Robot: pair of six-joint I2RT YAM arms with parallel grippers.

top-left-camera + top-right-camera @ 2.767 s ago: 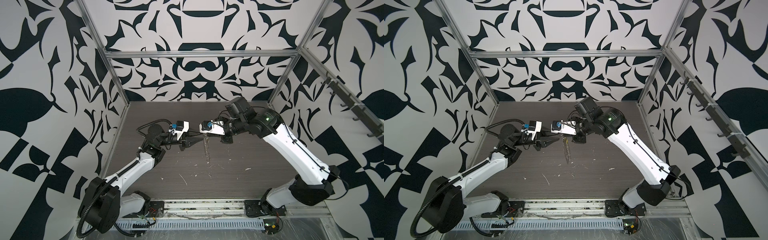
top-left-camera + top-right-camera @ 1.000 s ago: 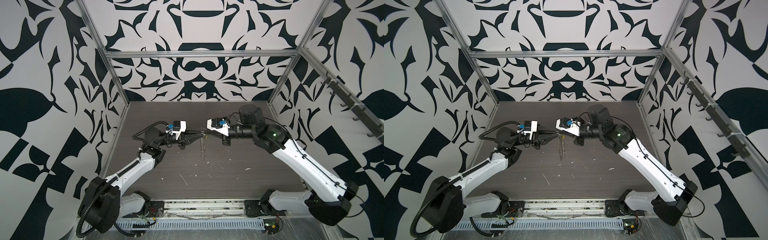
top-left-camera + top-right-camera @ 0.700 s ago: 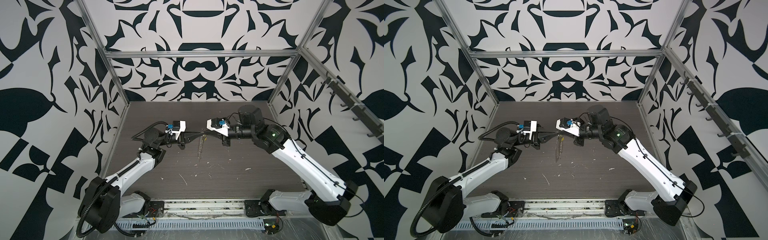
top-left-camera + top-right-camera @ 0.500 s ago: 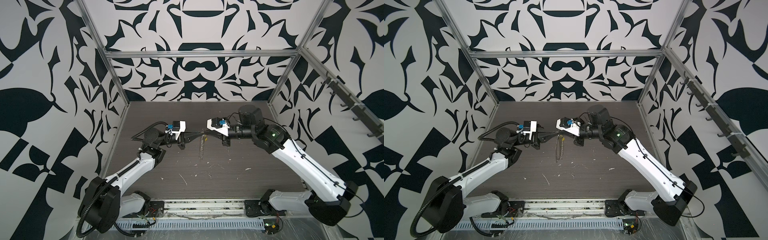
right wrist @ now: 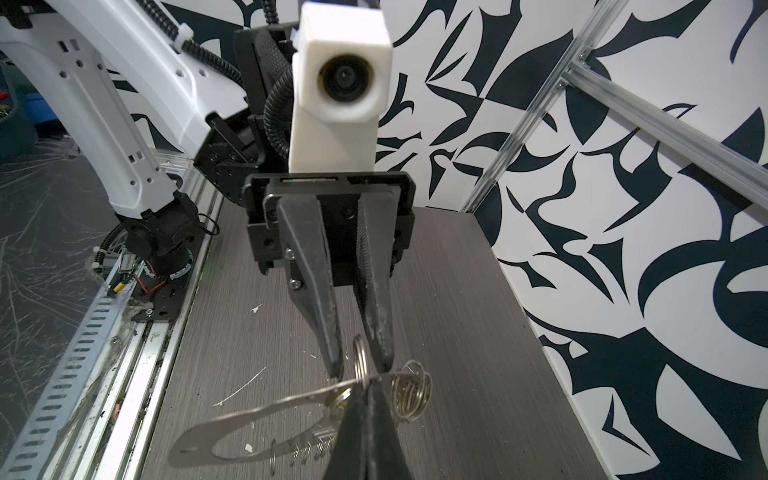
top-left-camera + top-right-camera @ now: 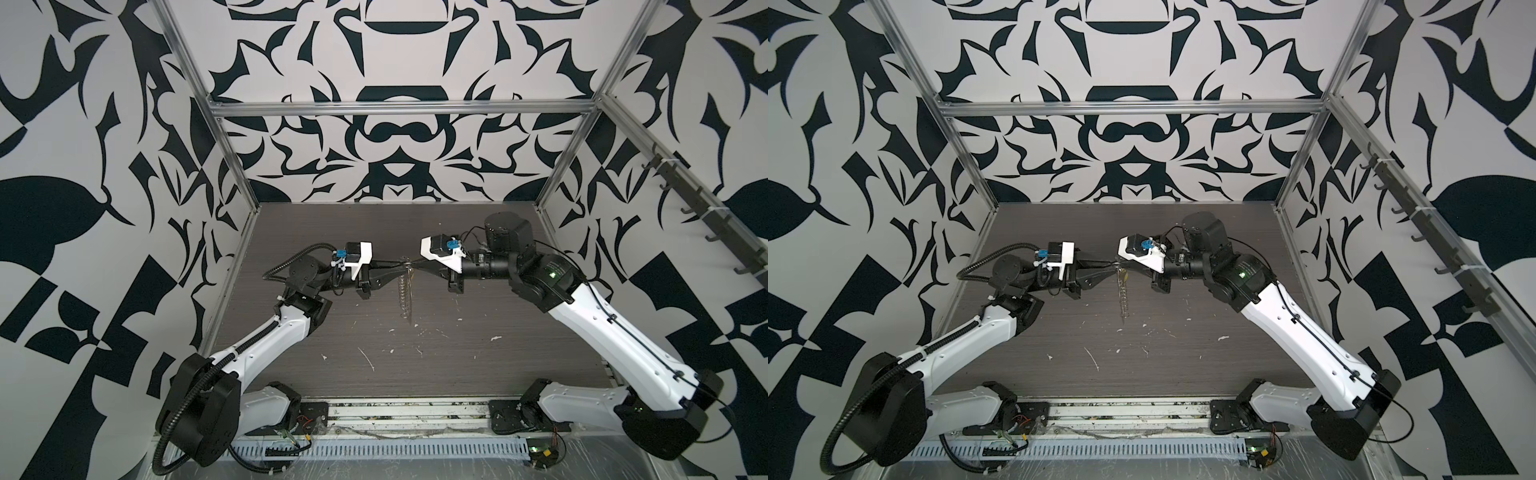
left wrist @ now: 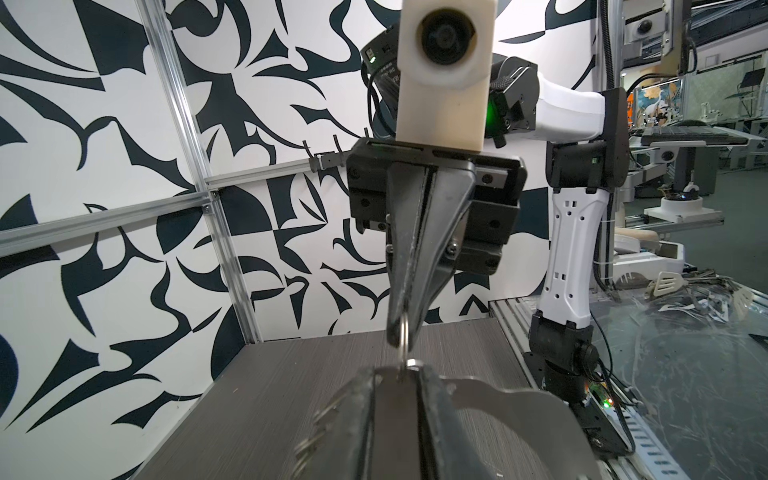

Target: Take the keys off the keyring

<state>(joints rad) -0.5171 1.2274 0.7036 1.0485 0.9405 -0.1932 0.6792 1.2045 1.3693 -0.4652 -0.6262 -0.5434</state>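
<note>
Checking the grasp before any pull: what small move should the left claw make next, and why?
Probably close the left claw on the small ring: the ring stands between its open fingertips, seemingly untouched, while the shut right claw pinches it from the opposite side.

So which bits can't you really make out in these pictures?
- Keys: right wrist view, mostly hidden behind the right gripper, shut on a small ring.
- Left gripper: left wrist view, blurred, too near the lens.
- Spring: both top views, coils too small to count.
</note>
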